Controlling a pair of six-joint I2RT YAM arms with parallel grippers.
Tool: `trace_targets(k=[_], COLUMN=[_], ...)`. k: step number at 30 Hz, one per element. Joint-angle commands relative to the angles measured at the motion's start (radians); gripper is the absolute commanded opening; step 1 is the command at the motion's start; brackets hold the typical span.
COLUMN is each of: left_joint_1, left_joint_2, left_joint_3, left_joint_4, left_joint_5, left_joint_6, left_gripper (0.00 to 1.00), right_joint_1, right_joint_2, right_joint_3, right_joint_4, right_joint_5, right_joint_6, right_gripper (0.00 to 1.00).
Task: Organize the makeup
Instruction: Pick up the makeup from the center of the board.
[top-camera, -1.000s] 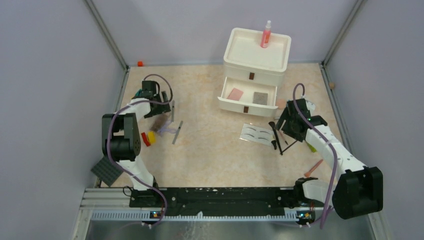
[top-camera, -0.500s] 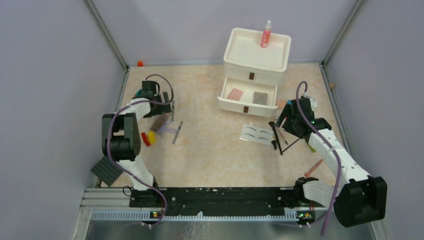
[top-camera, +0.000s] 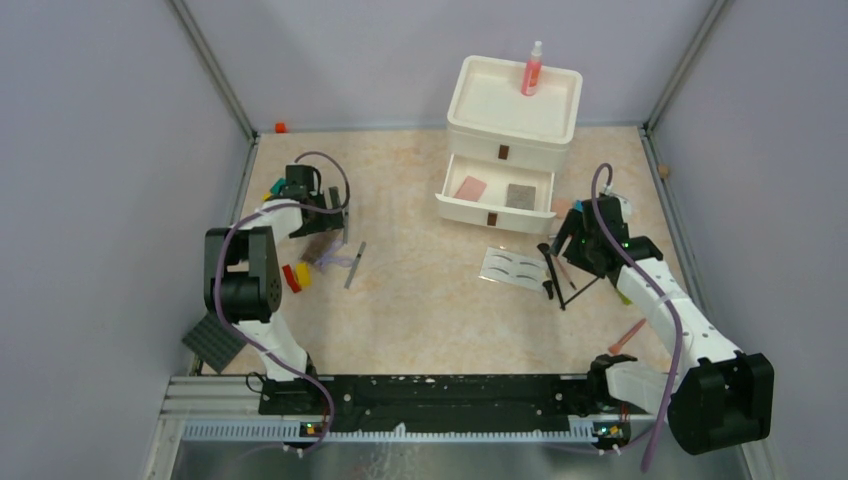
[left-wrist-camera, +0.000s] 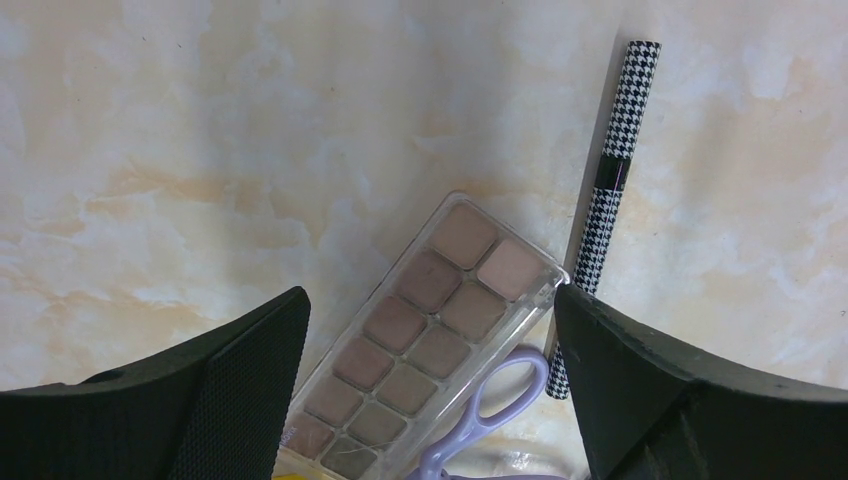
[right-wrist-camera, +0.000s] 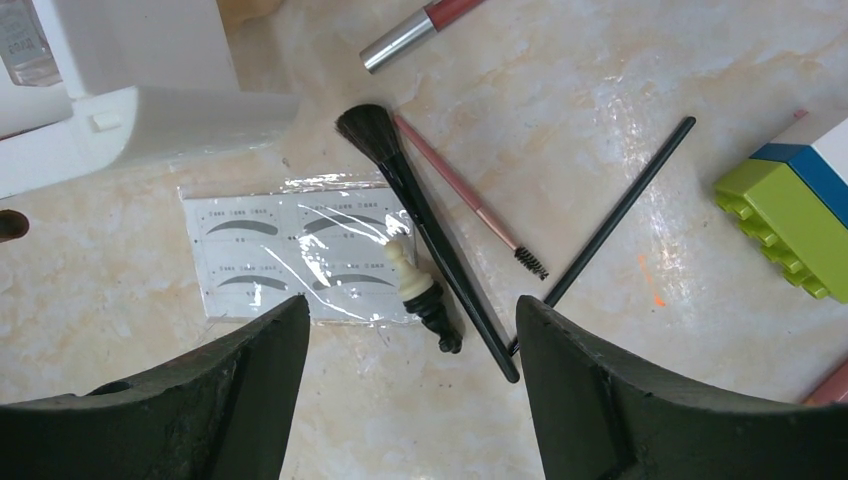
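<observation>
My left gripper (left-wrist-camera: 425, 305) (top-camera: 333, 226) is open and empty, just above a clear eyeshadow palette (left-wrist-camera: 430, 330). Purple scissors (left-wrist-camera: 490, 420) and a houndstooth pencil (left-wrist-camera: 612, 190) lie beside the palette. My right gripper (right-wrist-camera: 410, 305) (top-camera: 572, 240) is open and empty, over the white eyebrow card (right-wrist-camera: 290, 255), a black brush (right-wrist-camera: 425, 225), a pink spoolie (right-wrist-camera: 470, 205), a thin black brush (right-wrist-camera: 620, 205) and a small cream-tipped applicator (right-wrist-camera: 420, 285). The pink spray bottle (top-camera: 532, 68) stands on the white drawer unit (top-camera: 490, 100). A pink pad (top-camera: 470, 187) lies in its open drawer (top-camera: 450, 205).
Green and blue toy blocks (right-wrist-camera: 790, 205) sit right of the brushes. Red and yellow blocks (top-camera: 296, 276) lie by the left arm. The dark studded plate (top-camera: 213, 341) is at the near left. A pink makeup brush lies near right, and a silver-capped tube (right-wrist-camera: 420, 25) lies by the drawer unit.
My right gripper moved a little back toward the drawer unit, then held still. My left gripper shifted slightly near the palette. Both stayed open; no object moved.
</observation>
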Motion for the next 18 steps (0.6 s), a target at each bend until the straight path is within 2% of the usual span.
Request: trace_targets(k=[1, 11, 18], left_joint_1=[-0.011, -0.097, -0.098], left_joint_2=[-0.003, 0.049, 0.073], left_joint_3=[0.001, 0.028, 0.027], left_joint_4=[-0.02, -0.086, -0.091], left_joint_5=[-0.039, -0.248, -0.279], left_joint_6=[0.03, 0.04, 0.019], left_gripper=[0.95, 0.93, 0.92], right_joint_1=[-0.002, -0.002, -0.002], right_joint_2=[-0.023, -0.024, -0.034], right_joint_3=[-0.003, -0.02, -0.018], right_joint_4=[0.018, 0.038, 0.039], right_joint_5=[-0.017, -0.053, -0.061], right_joint_6=[-0.012, -0.012, -0.015], right_gripper=[0.74, 0.74, 0.74])
